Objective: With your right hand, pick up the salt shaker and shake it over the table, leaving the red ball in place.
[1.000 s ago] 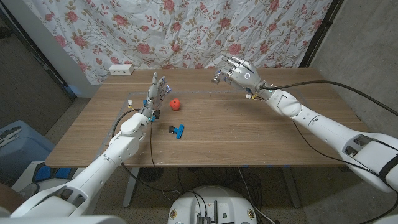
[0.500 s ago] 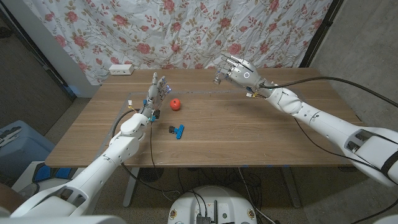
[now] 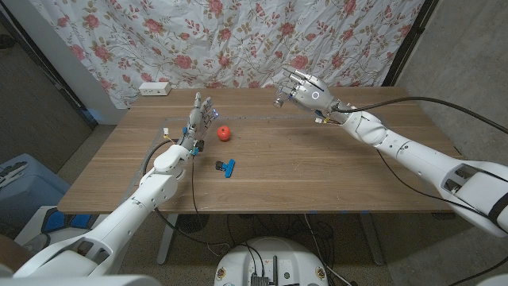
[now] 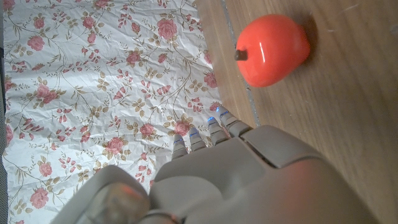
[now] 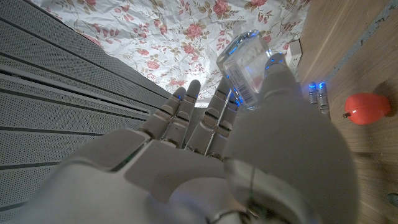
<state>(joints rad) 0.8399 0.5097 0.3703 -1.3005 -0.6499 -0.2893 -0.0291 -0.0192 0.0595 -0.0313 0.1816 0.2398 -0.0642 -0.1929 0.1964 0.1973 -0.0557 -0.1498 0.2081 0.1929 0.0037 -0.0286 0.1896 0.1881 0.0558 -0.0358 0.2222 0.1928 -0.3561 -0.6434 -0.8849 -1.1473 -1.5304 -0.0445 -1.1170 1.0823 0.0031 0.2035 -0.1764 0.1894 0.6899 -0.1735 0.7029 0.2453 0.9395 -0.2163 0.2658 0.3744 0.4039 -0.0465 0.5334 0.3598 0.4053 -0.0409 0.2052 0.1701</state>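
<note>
We see right hand (image 3: 308, 93) gripping salt shaker (image 3: 279, 100) above desk (image 3: 317, 159); left hand (image 3: 200, 117) open beside red ball (image 3: 225, 133).

Blue clip (image 3: 227, 166) mid-table (image 3: 317, 167), white power strip (image 3: 155, 89) before flowered curtain (image 3: 238, 40).

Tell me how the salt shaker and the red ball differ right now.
The salt shaker is clear with a metal cap; the red ball is solid glossy red-orange with a small stem. The shaker is held in the right hand above the table's far edge; the ball rests on the table, untouched, beside the left hand. Both are small.
</note>
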